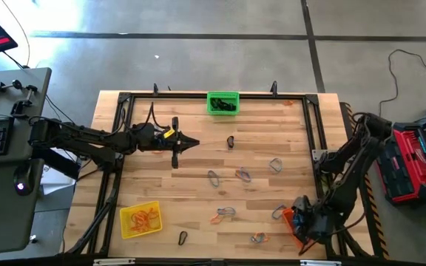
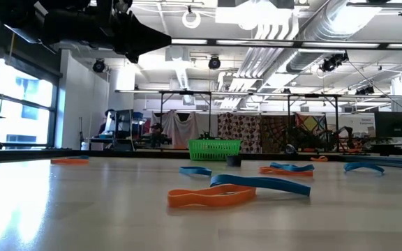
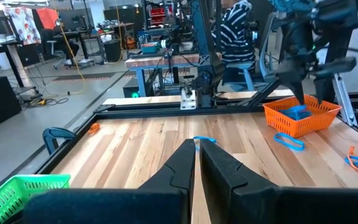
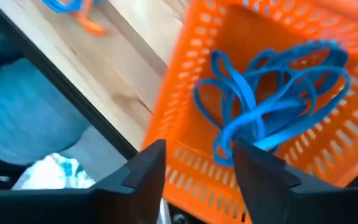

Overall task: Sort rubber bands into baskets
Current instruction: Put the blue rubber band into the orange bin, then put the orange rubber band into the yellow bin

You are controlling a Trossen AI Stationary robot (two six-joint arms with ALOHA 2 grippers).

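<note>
Orange basket (image 4: pixel 328 143): near right corner of the table (image 1: pixel 198 159); holds a tangle of blue bands (image 4: pixel 272 106)
Yellow basket (image 1: pixel 140 219): near left corner; orange bands (image 1: pixel 143 218) inside
Green basket (image 1: pixel 222 103): middle of the far edge; dark bands inside, count not readable
Progress: each basket has contents by colour, so sorting is well under way, in my judgement
Left to do: loose bands (image 1: pixel 228 175) scattered over the middle and near right of the table, blue/grey, orange and a couple of black; one black band (image 1: pixel 183 237) lies near the front edge beside the yellow basket
Right gripper (image 4: pixel 194 165): hangs directly over the orange basket, fingers apart, nothing between them; blue tangle lies just beyond the fingertips, inside the basket
Left gripper (image 3: pixel 196 163): raised above the table centre-left, fingers together, holding nothing; a black band (image 1: pixel 230 141) lies near, ahead of its tip
Next: likely another loose band, a judgement only
</note>
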